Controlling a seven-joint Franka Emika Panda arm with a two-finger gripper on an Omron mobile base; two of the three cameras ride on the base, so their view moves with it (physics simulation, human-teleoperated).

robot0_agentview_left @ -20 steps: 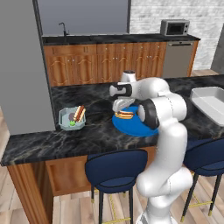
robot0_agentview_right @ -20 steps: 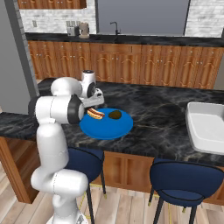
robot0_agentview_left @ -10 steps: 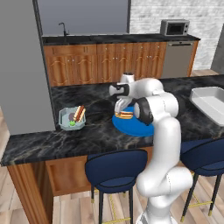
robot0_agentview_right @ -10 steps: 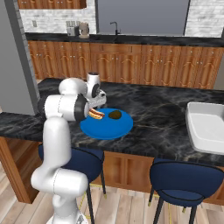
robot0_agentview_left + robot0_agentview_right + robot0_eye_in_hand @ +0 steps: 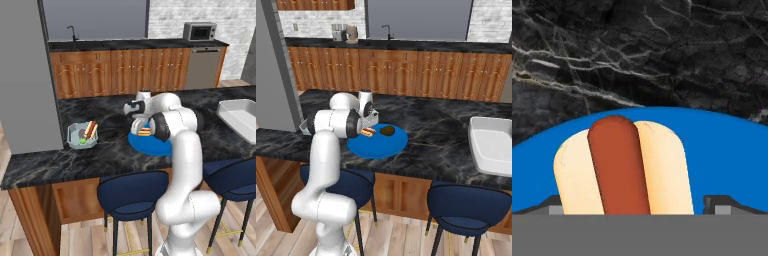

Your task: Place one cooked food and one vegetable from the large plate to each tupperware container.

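Note:
The large plate (image 5: 156, 146) (image 5: 381, 146) (image 5: 727, 150), bright blue, lies on the black marble counter. A hot dog in a bun (image 5: 144, 132) (image 5: 368, 132) (image 5: 622, 167) rests on its left part, and a dark round food item (image 5: 387, 130) sits beside it. My gripper (image 5: 140, 123) (image 5: 370, 120) (image 5: 637, 205) hangs low over the hot dog, open, with one fingertip on each side of the bun. One tupperware container (image 5: 82, 135) stands to the left on the counter and holds a hot dog and a small green item.
A white rectangular basin (image 5: 240, 114) (image 5: 491, 145) sits at the counter's right end. Blue stools (image 5: 131, 190) (image 5: 471, 200) stand under the near edge. A grey wall block (image 5: 22, 75) rises at the left. Wooden cabinets run along the back.
The arm has folded in and brought the hand down closer over the hot dog on the plate. The jaws have stayed open.

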